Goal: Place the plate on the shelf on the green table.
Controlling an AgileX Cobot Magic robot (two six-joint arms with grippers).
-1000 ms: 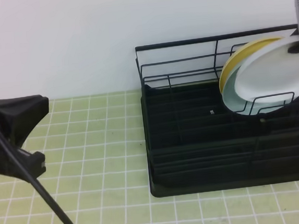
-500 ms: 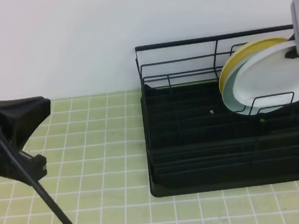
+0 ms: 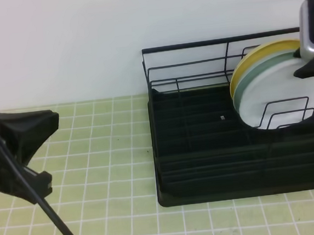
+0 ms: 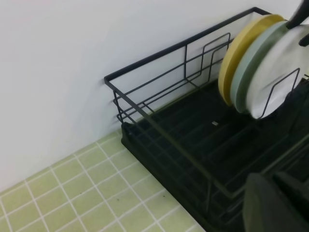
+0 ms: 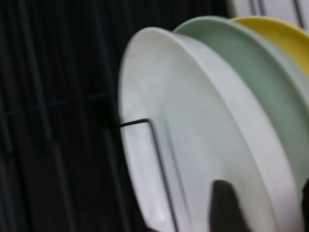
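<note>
**White plate seated in rack, R claw at its top edge**

We find the plate [image 3: 278,93] standing on edge in the shelf [image 3: 205,163], frontmost of three: the green plate [image 4: 248,65] sits just behind it, the yellow plate [image 4: 231,58] behind that. A wire divider [image 5: 159,164] crosses the plate's face. The shelf stands on the green table [image 3: 105,155], against the wall.

R gripper [image 3: 313,68] is at the plate's upper rim; in the wrist view one dark fingertip [image 5: 227,205] lies against the plate's face. We cannot tell whether the jaws pinch the rim or stand clear.

L gripper [image 3: 22,146] is well apart, over the tiles at left, fingers pressed together, holding nothing.
</note>
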